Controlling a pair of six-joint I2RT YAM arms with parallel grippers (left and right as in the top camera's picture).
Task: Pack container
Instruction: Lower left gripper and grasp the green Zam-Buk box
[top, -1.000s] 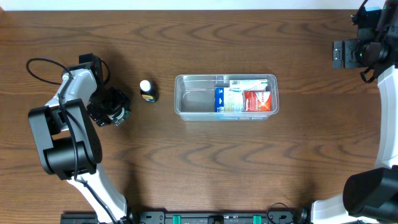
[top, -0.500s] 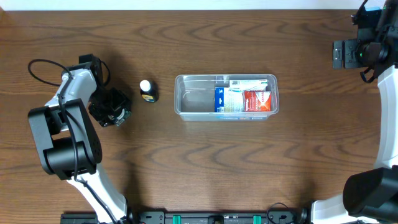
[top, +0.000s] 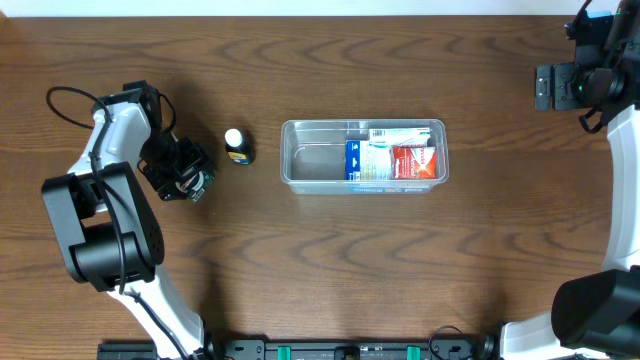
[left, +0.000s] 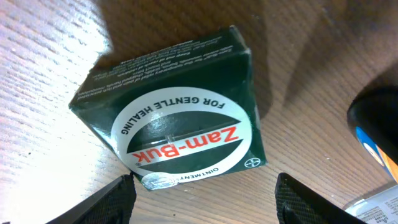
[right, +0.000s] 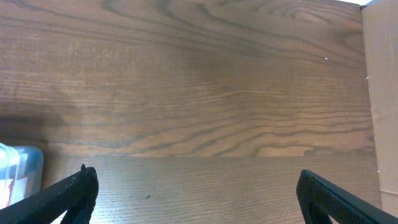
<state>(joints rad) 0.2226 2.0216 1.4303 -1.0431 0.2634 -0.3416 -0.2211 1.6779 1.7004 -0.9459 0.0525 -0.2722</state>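
Observation:
The container (top: 320, 160) is a clear tub at the table's middle, with several small packages (top: 392, 158) in its right half. A dark green Zam-Buk box (left: 171, 121) lies flat on the wood in the left wrist view. My left gripper (left: 205, 184) stands open just short of it, and its left fingertip (left: 124, 190) is at the box's near corner. From overhead my left gripper (top: 182, 168) covers that box. My right gripper (top: 548, 87) is far off at the back right, open (right: 196, 177) over bare wood.
A small dark bottle with a white cap (top: 236, 145) stands between my left gripper and the container; its dark side (left: 376, 115) shows at the right of the left wrist view. A tub corner (right: 18, 168) and a cardboard edge (right: 380, 93) flank the right wrist view.
My left arm has swung its forearm slightly toward the back and the gripper has turned a little over the green box. The right arm, bottle and container have not moved.

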